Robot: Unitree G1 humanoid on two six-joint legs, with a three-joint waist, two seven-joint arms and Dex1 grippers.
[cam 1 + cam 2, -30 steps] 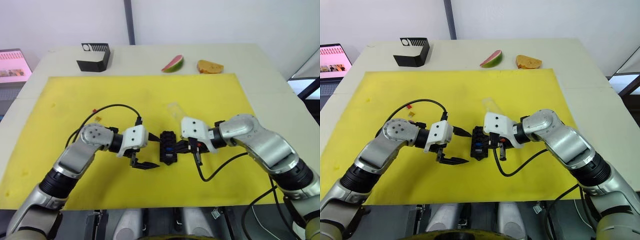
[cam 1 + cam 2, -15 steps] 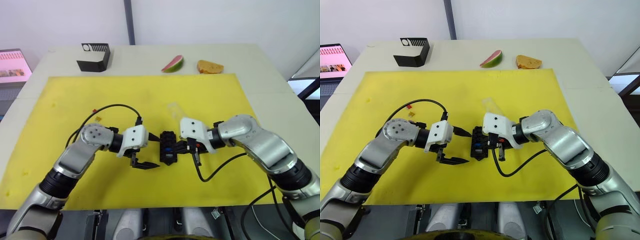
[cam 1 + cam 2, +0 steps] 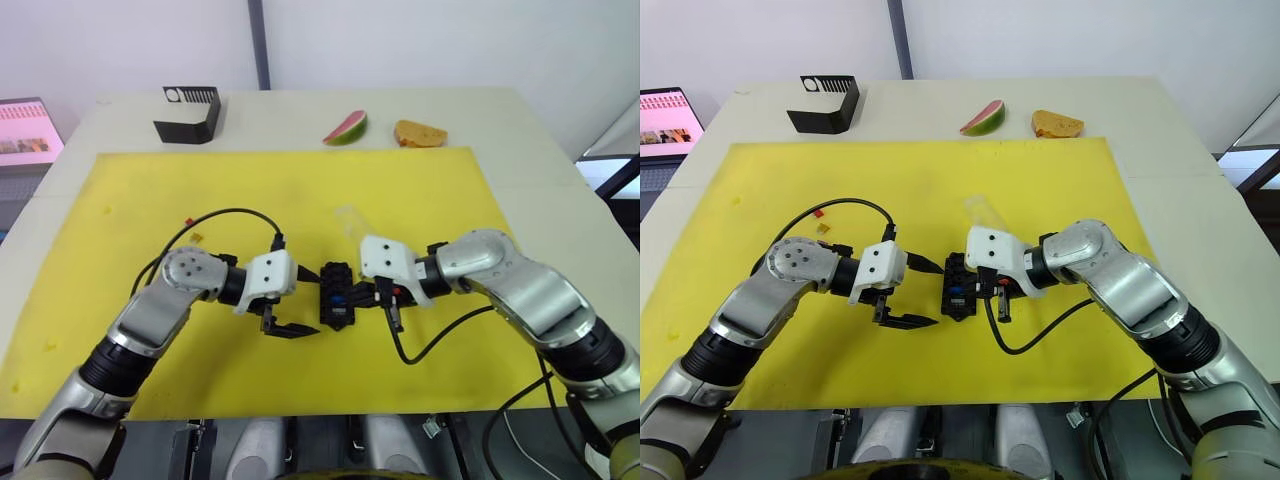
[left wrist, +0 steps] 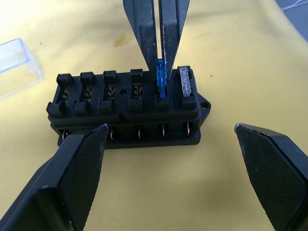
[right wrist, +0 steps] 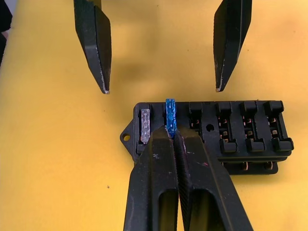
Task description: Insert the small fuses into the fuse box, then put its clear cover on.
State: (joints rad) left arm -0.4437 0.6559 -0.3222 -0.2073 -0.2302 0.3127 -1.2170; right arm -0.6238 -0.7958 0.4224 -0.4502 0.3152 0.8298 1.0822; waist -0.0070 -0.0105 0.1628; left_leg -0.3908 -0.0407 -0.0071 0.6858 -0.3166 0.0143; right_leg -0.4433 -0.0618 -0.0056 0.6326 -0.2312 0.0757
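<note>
The black fuse box [image 3: 336, 297] lies mid-mat between my two grippers. A whitish fuse [image 4: 185, 85] sits in its end slot. Beside it a blue fuse [image 5: 170, 115] stands in the neighbouring slot, with my right gripper [image 5: 168, 131] shut on its top. My left gripper [image 3: 316, 300] is open, one finger on each side of the box's near end, touching nothing. The clear cover [image 3: 350, 220] lies on the mat just behind the box. A red fuse [image 3: 187, 222] and an amber fuse [image 3: 197, 237] lie loose to the left.
The yellow mat [image 3: 130, 200] covers most of the table. A black angular holder [image 3: 187, 112], a watermelon slice [image 3: 345, 127] and a piece of bread [image 3: 420, 132] lie along the far edge. A screen [image 3: 25, 130] stands off the table's left side.
</note>
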